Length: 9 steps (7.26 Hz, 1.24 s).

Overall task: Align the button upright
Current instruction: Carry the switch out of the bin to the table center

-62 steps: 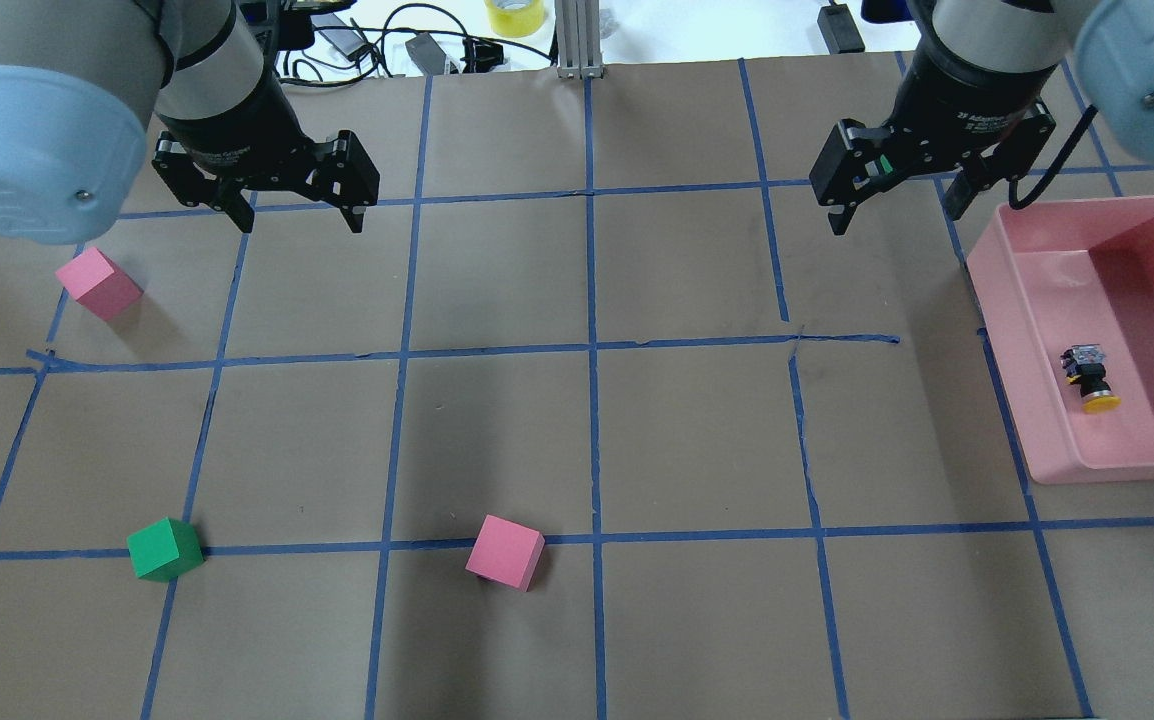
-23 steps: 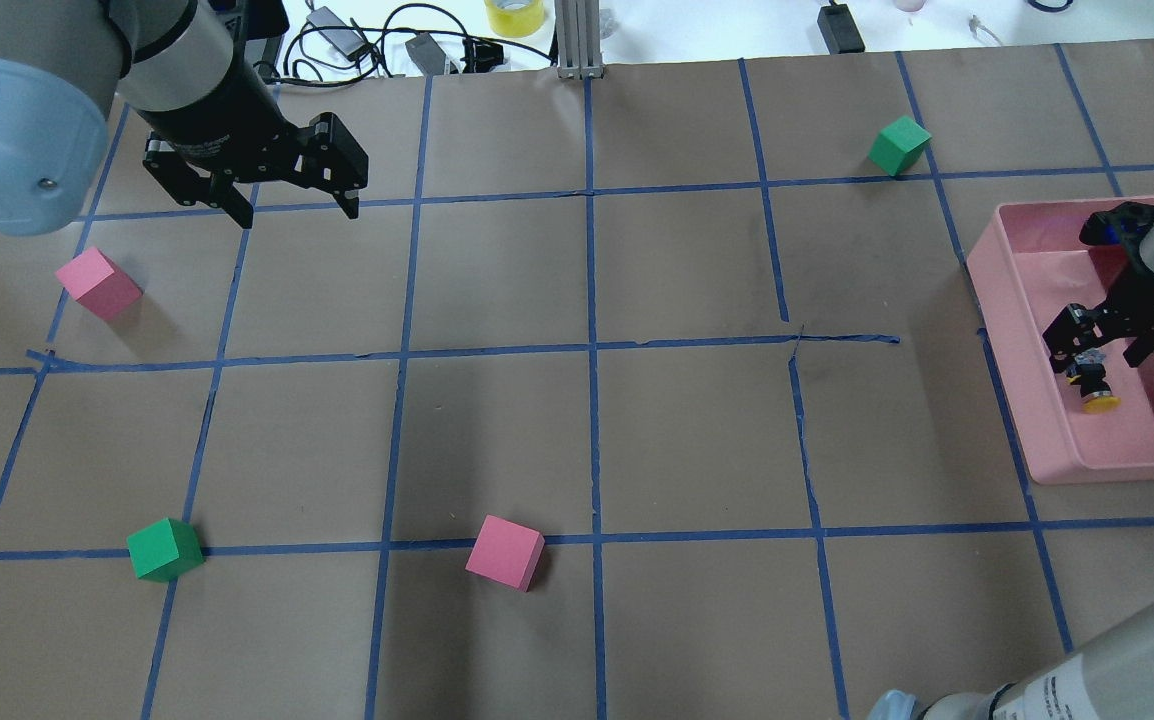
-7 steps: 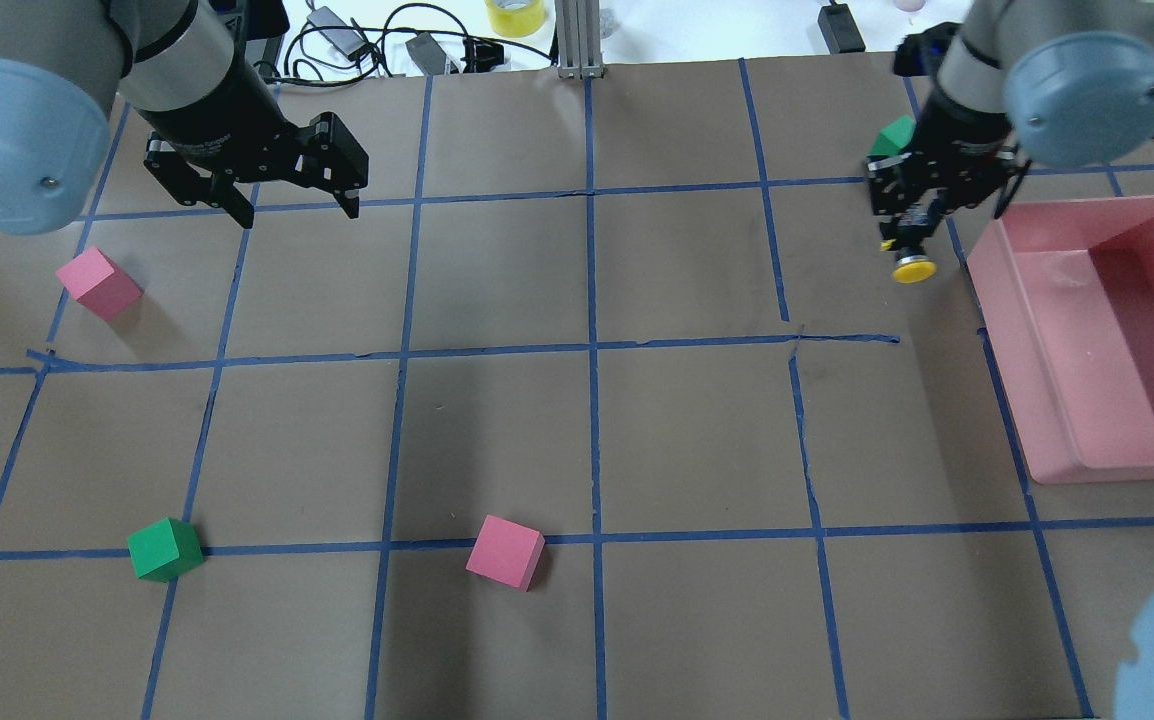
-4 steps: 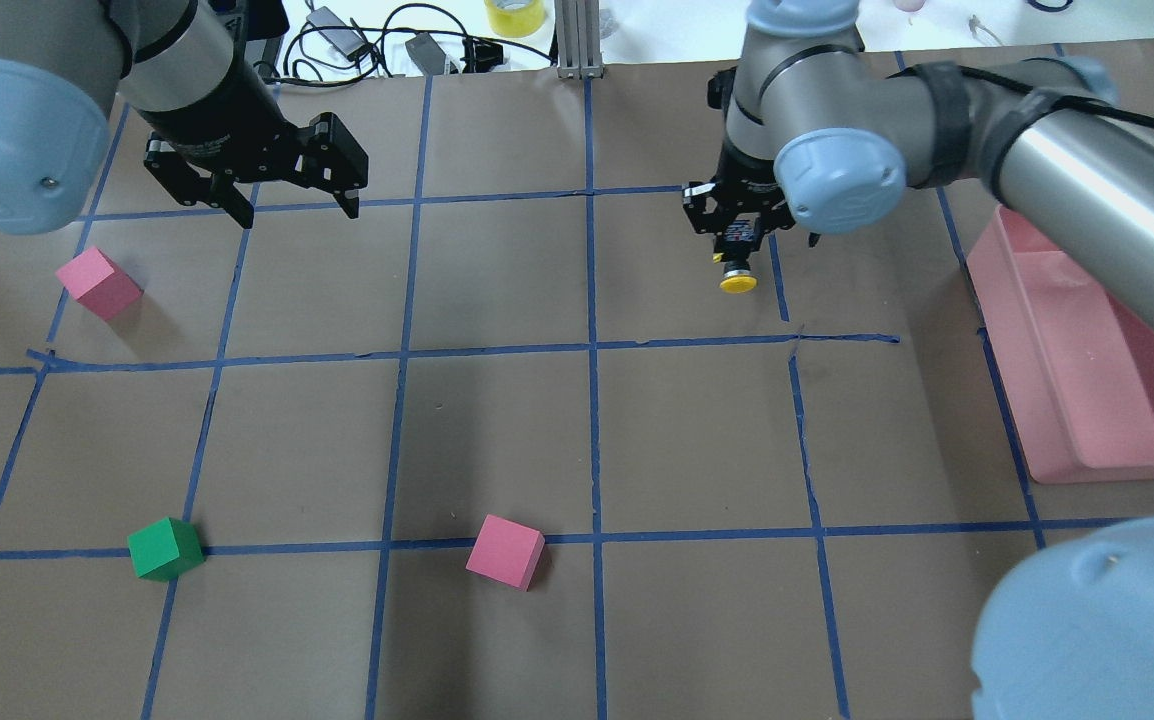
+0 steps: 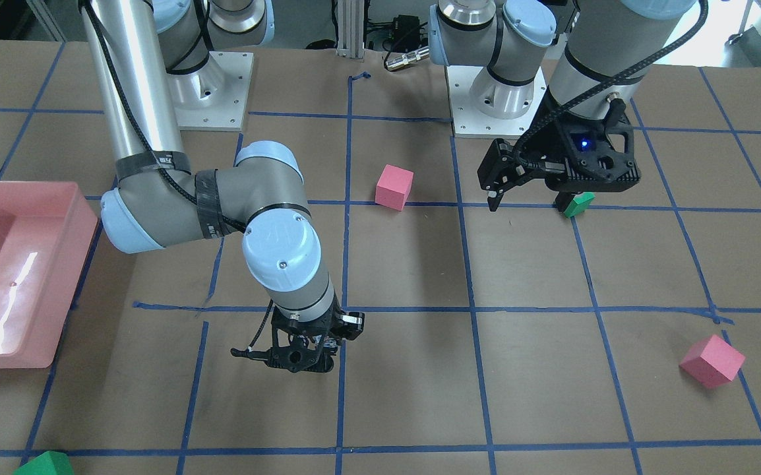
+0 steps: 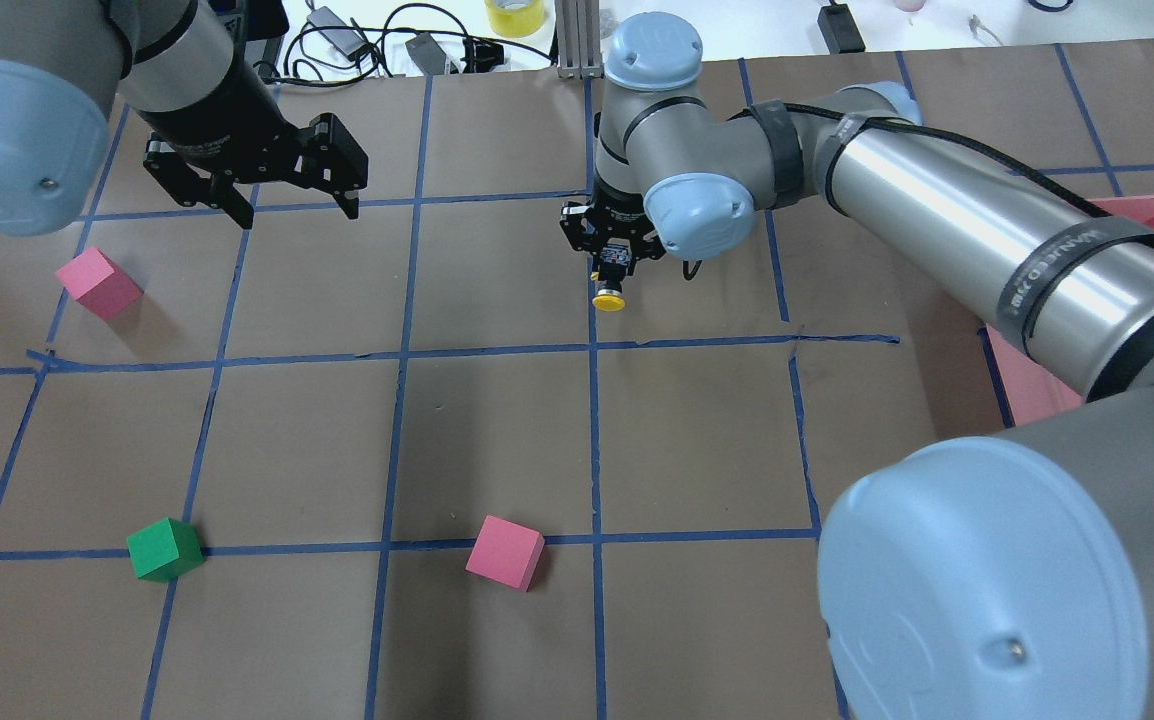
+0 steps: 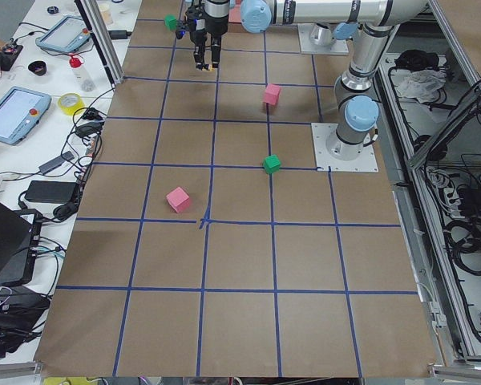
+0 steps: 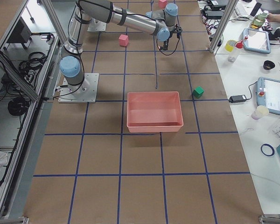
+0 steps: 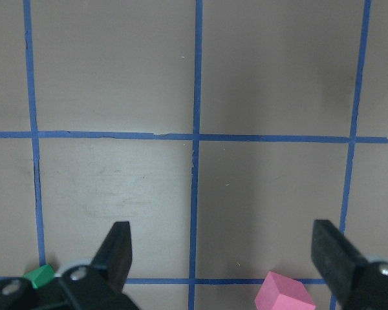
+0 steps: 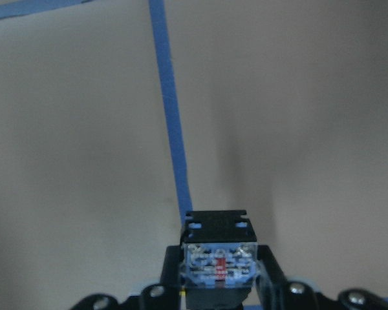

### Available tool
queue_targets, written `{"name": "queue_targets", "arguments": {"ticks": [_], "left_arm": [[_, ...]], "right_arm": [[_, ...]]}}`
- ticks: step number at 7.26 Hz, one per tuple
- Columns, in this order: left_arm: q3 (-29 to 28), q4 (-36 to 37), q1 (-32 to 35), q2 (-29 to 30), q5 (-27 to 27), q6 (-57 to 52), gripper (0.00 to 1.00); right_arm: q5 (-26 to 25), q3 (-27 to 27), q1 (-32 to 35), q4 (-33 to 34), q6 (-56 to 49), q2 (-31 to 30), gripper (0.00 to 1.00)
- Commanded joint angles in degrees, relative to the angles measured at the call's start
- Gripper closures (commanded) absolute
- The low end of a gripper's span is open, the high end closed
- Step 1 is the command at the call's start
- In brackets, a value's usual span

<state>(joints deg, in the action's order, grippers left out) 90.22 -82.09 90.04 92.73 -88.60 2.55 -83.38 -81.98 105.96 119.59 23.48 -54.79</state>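
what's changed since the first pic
The right pincer reached into the pink bin, shut on the button, lifted it out and carried it toward the robot's left to mid-table, still gripped. The left pincer stays open, barely shifted; both pink cubes and the near green cube lie unmoved.

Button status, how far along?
Done: the right gripper is shut on the button. In hand: it is held sideways over the table, near the middle; the left gripper is open, holding nothing. Left: set the button standing upright on the table and release.
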Motion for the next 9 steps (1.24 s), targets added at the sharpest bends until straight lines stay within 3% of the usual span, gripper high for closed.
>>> {"name": "queue_targets", "arguments": {"ticks": [1, 7, 8, 9], "left_arm": [[-0.04, 0.00, -0.12, 0.00, 0.00, 0.00, 0.00], [-0.04, 0.00, -0.21, 0.00, 0.00, -0.09, 0.00], [-0.04, 0.00, -0.30, 0.00, 0.00, 0.00, 0.00], [0.05, 0.00, -0.30, 0.00, 0.00, -0.09, 0.00]], "right_arm": [[1.56, 1.73, 0.83, 0.21, 0.51, 2.23, 1.00], [2.79, 2.61, 1.27, 1.95, -11.67, 5.47, 0.99], [2.79, 3.39, 1.27, 1.97, -11.53, 6.00, 0.94], [2.88, 3.75, 1.27, 1.97, -11.62, 6.27, 0.74]]}}
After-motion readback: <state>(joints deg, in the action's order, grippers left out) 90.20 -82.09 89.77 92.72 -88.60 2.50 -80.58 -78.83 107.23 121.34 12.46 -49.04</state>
